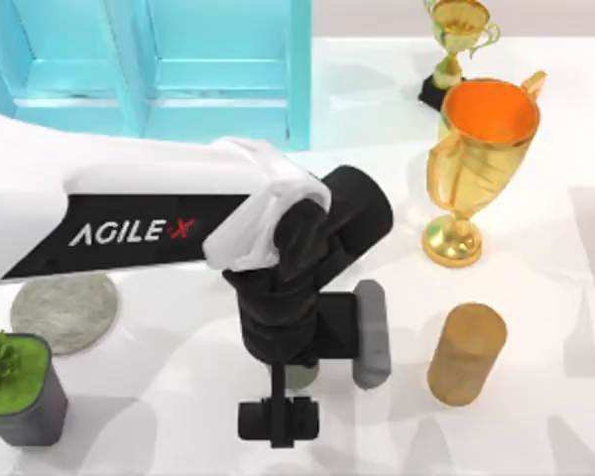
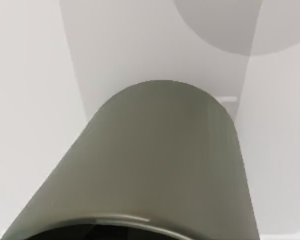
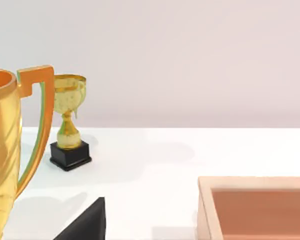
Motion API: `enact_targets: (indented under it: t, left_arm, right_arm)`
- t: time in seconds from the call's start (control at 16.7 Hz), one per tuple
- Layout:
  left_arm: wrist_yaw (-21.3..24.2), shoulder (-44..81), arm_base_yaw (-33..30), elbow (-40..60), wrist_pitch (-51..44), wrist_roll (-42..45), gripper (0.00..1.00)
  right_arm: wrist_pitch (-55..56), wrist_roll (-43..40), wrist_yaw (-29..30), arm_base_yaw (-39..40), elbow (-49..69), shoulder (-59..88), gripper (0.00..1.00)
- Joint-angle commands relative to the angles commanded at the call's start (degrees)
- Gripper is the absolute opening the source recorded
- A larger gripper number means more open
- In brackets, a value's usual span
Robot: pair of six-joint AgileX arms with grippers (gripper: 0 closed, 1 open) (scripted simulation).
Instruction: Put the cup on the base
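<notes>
A: Where is the left gripper [image 1: 279, 421]?
B: Low in the top view, near the table's middle, at the end of the left arm [image 1: 159, 233] that reaches in from the left.
A: And the cup [image 1: 299, 375]?
B: Mostly hidden under the wrist; a sliver of olive-grey peeks out between the fingers. In the left wrist view the cup [image 2: 155, 165] sits close to the camera, its side large, its dark mouth at the edge.
A: Are the jaws clamped on it?
B: I cannot tell whether they touch it.
A: The base [image 1: 63, 310]?
B: Flat on the table at the left, well apart from the cup, just above the plant pot [image 1: 25, 402].
A: Anything else nearby?
B: A tan cylinder [image 1: 465, 353] to the right, below a big trophy [image 1: 479, 169].
</notes>
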Motion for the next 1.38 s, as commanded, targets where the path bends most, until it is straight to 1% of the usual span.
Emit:
enact_targets:
  t: [0.54,0.6,1.14,1.26,1.38]
  left_arm:
    - [0.0,0.0,0.0,0.0,0.0,0.0,0.02]
    - [0.0,0.0,0.0,0.0,0.0,0.0,0.00]
    - [0.0,-0.1,0.2,0.1,-0.1,-0.1,0.00]
    - [0.0,0.0,1.3,1.0,-1.2,-2.0,0.00]
    - [0.1,-0.2,4.5,2.4,-2.9,-6.0,0.00]
  right_arm:
    - [0.0,0.0,0.0,0.0,0.0,0.0,1.00]
    - [0.0,0.0,0.0,0.0,0.0,0.0,1.00]
    - [0.0,0.0,0.0,0.0,0.0,0.0,1.00]
    - [0.0,0.0,0.0,0.0,0.0,0.0,1.00]
    - [0.0,0.0,0.0,0.0,0.0,0.0,1.00]
